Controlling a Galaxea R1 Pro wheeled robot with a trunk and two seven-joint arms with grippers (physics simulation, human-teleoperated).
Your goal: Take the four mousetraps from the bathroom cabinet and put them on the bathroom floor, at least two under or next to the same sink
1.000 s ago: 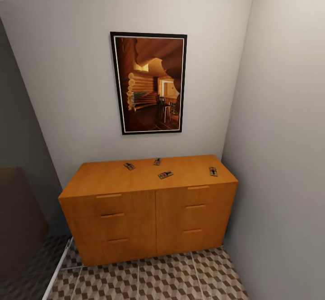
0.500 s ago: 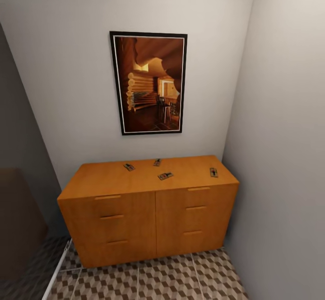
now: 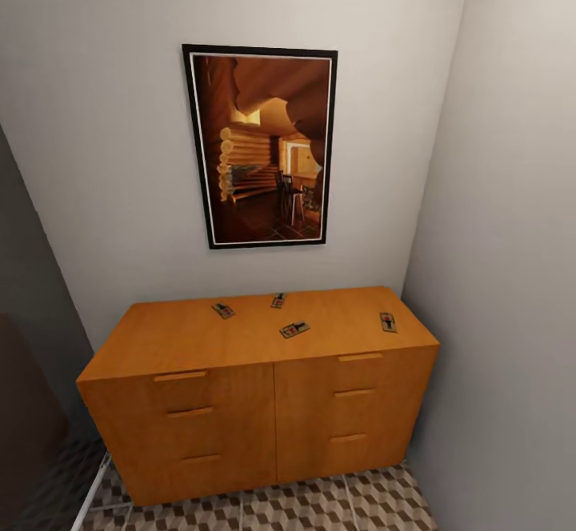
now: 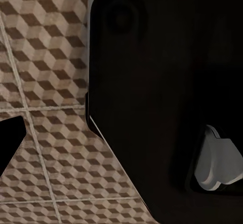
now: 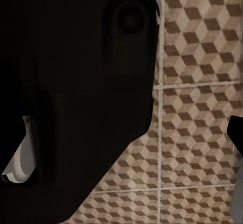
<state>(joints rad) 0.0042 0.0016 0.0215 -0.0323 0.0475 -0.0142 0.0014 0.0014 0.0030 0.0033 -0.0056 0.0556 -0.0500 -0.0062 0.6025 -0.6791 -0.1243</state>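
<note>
The orange-brown cabinet (image 3: 256,403) stands against the far wall in a corner, all drawers shut. Four mousetraps lie on its flat top: one at the back left (image 3: 224,310), one at the back middle (image 3: 278,301), one nearer the front middle (image 3: 294,329) and one at the right end (image 3: 388,322). The cube-patterned bathroom floor (image 3: 320,507) shows in front of the cabinet. In each wrist view a dark pointed part, apparently one fingertip (image 4: 10,145) (image 5: 236,133), hangs over the floor tiles (image 4: 45,82) beside my black base (image 4: 162,82). The sink is out of view.
A framed picture of a log cabin (image 3: 262,145) hangs above the cabinet. A grey wall (image 3: 512,275) closes the right side, right beside the cabinet. A dark panel (image 3: 24,411) and a white strip on the floor (image 3: 94,489) lie at the left.
The whole head view has shifted: the cabinet and picture now look larger and the cabinet sits lower, so the camera has come closer. The mousetraps have not moved on the top.
</note>
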